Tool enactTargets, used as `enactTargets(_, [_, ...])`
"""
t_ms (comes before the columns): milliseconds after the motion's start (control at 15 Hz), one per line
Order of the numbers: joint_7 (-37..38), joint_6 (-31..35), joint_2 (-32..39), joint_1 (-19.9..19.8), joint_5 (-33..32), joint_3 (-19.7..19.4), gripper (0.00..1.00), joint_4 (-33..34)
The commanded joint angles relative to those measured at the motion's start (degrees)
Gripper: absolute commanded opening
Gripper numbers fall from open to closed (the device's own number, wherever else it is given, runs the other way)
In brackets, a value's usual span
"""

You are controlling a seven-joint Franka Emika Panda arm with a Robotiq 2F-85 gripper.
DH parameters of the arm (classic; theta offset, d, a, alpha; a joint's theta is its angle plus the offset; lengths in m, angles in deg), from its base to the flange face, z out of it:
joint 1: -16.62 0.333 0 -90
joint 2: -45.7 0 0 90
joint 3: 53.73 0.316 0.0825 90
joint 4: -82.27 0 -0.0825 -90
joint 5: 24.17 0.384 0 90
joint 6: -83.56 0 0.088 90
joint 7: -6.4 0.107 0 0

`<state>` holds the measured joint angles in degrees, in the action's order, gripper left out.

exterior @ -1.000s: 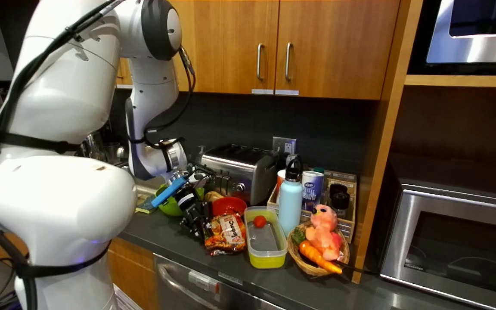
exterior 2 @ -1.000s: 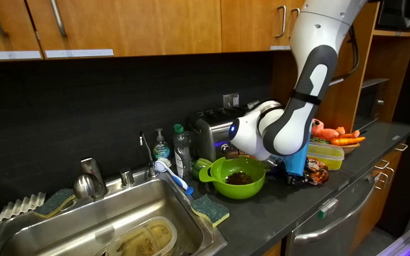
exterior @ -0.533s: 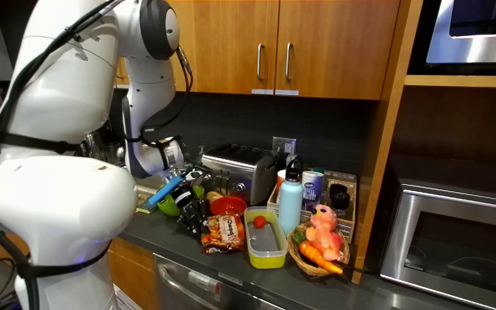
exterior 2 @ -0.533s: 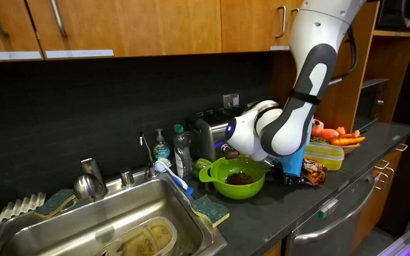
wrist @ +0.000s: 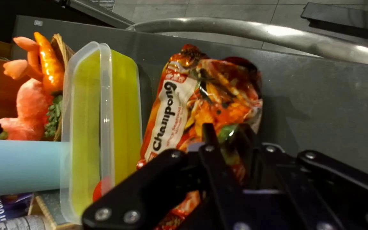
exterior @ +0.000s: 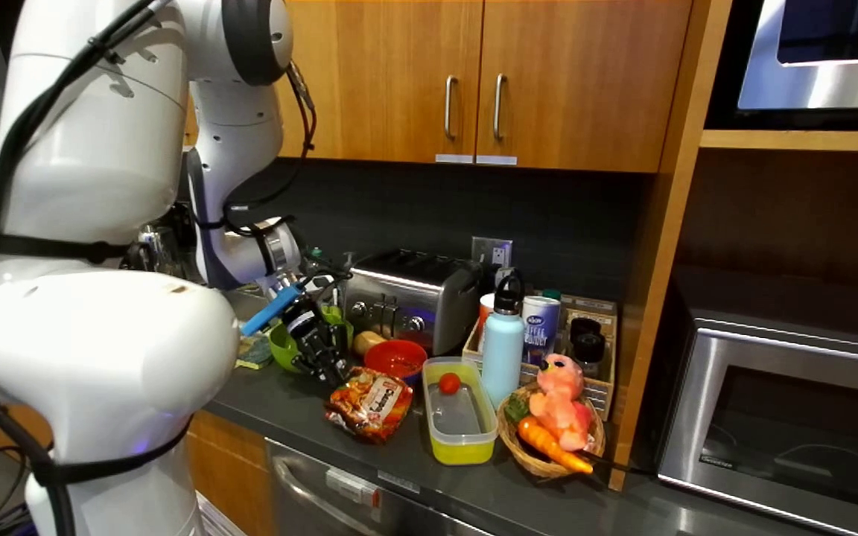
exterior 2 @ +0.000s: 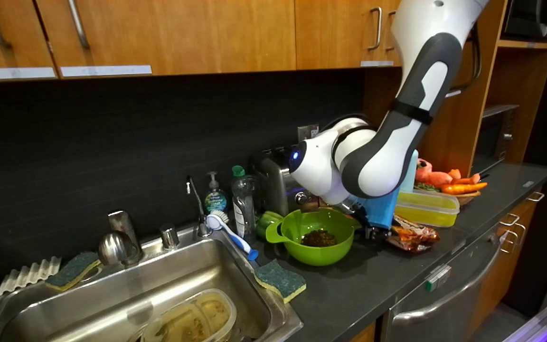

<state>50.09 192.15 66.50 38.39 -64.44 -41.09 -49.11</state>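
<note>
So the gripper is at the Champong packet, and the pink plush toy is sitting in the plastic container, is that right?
Not quite: an exterior view shows the pink plush toy sitting in the wicker basket, not in the plastic container beside it. The gripper is indeed at the Champong packet.

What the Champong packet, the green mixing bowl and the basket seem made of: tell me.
Champong packet: probably thin plastic film; glossy, with crinkles and sharp highlights. Green mixing bowl: likely molded plastic, smooth, with even color and a soft sheen. Basket: apparently wicker, matte; woven strands show.
</note>
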Motion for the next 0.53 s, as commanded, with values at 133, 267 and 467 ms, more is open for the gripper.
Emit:
enactTargets(133, [0.1, 0.9, -7.0, -0.1, 1.7, 1.5, 0.06, -2.7])
enactTargets(267, [-0.2, 0.6, -7.8, -0.2, 1.9, 1.7, 0.21, -2.9])
enactTargets(467, [-0.2, 0.8, -7.5, -0.5, 2.2, 1.6, 0.49, -3.1])
